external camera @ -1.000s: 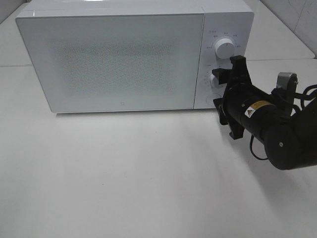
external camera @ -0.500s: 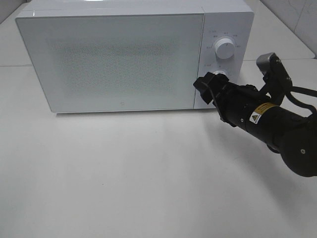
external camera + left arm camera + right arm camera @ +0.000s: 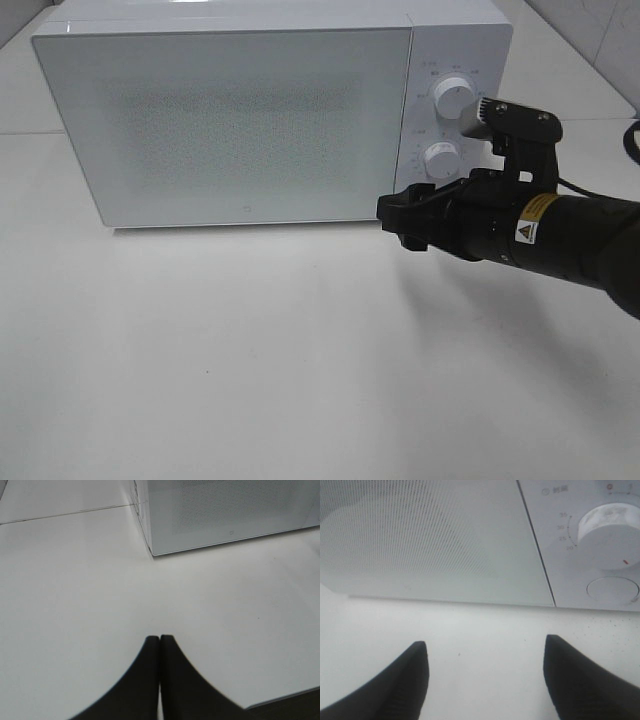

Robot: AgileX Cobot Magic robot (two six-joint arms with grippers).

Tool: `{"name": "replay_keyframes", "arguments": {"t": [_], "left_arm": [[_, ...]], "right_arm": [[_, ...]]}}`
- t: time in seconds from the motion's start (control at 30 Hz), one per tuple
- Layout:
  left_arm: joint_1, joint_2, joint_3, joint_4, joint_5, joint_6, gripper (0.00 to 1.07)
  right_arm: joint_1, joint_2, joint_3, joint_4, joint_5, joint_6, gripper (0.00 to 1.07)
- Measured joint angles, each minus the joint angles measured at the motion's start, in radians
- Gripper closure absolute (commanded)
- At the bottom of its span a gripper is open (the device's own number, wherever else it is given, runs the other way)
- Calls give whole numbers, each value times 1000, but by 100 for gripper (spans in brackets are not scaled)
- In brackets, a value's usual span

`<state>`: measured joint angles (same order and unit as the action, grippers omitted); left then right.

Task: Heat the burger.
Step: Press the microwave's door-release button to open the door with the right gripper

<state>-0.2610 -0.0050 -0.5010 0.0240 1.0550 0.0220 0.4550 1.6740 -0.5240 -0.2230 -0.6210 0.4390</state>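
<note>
The burger is out of view; no frame shows it. The white microwave stands at the back of the table with its door shut. My right gripper hovers open just in front of the door's lower right corner, below the two dials, holding nothing. In the right wrist view the right gripper faces the door with its fingers spread wide. In the left wrist view my left gripper is shut and empty over bare table, some way from the microwave's corner.
On the control panel sit an upper dial and a lower dial. The right wrist view shows the lower dial above a round button. White tabletop stretches in front of the microwave.
My right gripper has come away from the lower dial, turned, and moved left and down to the door's lower right corner. The microwave has not moved.
</note>
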Motion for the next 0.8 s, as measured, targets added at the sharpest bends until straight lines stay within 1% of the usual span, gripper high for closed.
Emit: {"name": "replay_keyframes", "arguments": {"t": [0.03, 0.07, 0.1, 0.13, 0.17, 0.2, 0.23, 0.27, 0.3, 0.33, 0.37, 0.4, 0.43, 0.47, 0.5, 0.53, 0.57, 0.63, 0.67, 0.7, 0.73, 0.8], "left_arm": [[0, 0, 0, 0, 0, 0, 106], [0, 0, 0, 0, 0, 0, 106], [0, 0, 0, 0, 0, 0, 106], [0, 0, 0, 0, 0, 0, 106], [0, 0, 0, 0, 0, 0, 106], [0, 0, 0, 0, 0, 0, 106], [0, 0, 0, 0, 0, 0, 106], [0, 0, 0, 0, 0, 0, 106], [0, 0, 0, 0, 0, 0, 106], [0, 0, 0, 0, 0, 0, 106], [0, 0, 0, 0, 0, 0, 106], [0, 0, 0, 0, 0, 0, 106], [0, 0, 0, 0, 0, 0, 106], [0, 0, 0, 0, 0, 0, 106], [0, 0, 0, 0, 0, 0, 106], [0, 0, 0, 0, 0, 0, 106], [0, 0, 0, 0, 0, 0, 106], [0, 0, 0, 0, 0, 0, 106], [0, 0, 0, 0, 0, 0, 106], [0, 0, 0, 0, 0, 0, 106], [0, 0, 0, 0, 0, 0, 106], [0, 0, 0, 0, 0, 0, 106]], "right_arm": [[0, 0, 0, 0, 0, 0, 46], [0, -11, -15, -23, 46, -2, 46], [0, -41, -48, -80, 165, -2, 46], [0, -41, -48, -80, 165, -2, 46], [0, -69, -93, -142, 294, 1, 46], [0, -80, -111, -164, 348, 3, 48], [0, -80, -111, -164, 348, 3, 48], [0, -106, -158, -190, 471, 9, 49], [0, -106, -158, -190, 471, 9, 49], [0, -127, -203, -198, 605, 11, 50], [0, -134, -220, -198, 670, 12, 51], [0, -134, -220, -198, 670, 12, 51], [0, -147, -261, -198, 787, 12, 51], [0, -150, -278, -195, 830, 10, 51], [0, -150, -278, -195, 830, 10, 51], [0, -153, -319, -182, 924, -1, 51], [0, -153, -319, -182, 924, -1, 51], [0, -153, -369, -160, 1041, -28, 51], [0, -153, -369, -160, 1041, -28, 51], [0, -153, -395, -137, 1101, -60, 51], [0, -153, -395, -137, 1101, -60, 51], [-4, -153, -431, -110, 1165, -88, 51]]}}
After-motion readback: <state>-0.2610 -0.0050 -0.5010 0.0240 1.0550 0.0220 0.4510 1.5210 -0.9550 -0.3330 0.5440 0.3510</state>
